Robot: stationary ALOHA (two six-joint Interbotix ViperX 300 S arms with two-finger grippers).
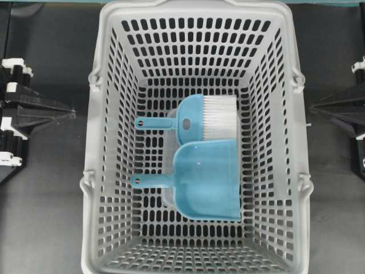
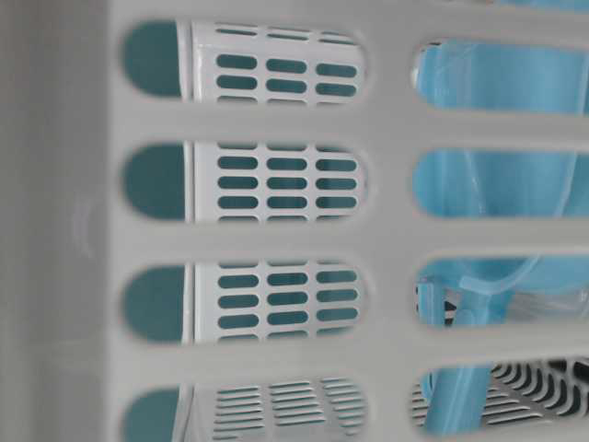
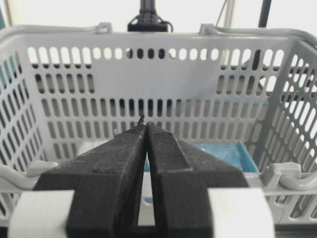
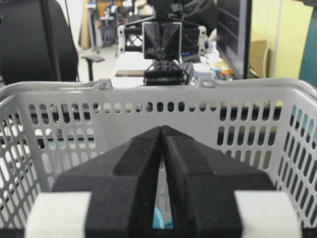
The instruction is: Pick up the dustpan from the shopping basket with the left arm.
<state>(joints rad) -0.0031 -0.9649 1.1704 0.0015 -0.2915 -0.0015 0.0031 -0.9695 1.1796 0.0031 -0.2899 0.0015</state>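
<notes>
The teal-blue dustpan (image 1: pixel 206 180) lies on a clear plastic container in the light-grey shopping basket (image 1: pixel 93 142), its thin handle (image 1: pixel 149 181) pointing left. My left gripper (image 1: pixel 73 113) is shut and empty outside the basket's left wall, level with the brush. In the left wrist view the gripper (image 3: pixel 146 125) points over the near rim at the basket (image 3: pixel 148 82), and a corner of the dustpan (image 3: pixel 223 153) shows beyond it. My right gripper (image 1: pixel 311 108) is also shut and empty, outside the right wall; in its own view the gripper (image 4: pixel 162 128) faces the basket (image 4: pixel 124 94).
A teal hand brush (image 1: pixel 191 117) with white bristles (image 1: pixel 220 117) lies just behind the dustpan, handle also pointing left. In the table-level view the basket wall (image 2: pixel 276 124) fills the frame, with blue plastic (image 2: pixel 497 184) behind its slots. Dark tabletop (image 1: pixel 45 217) surrounds the basket.
</notes>
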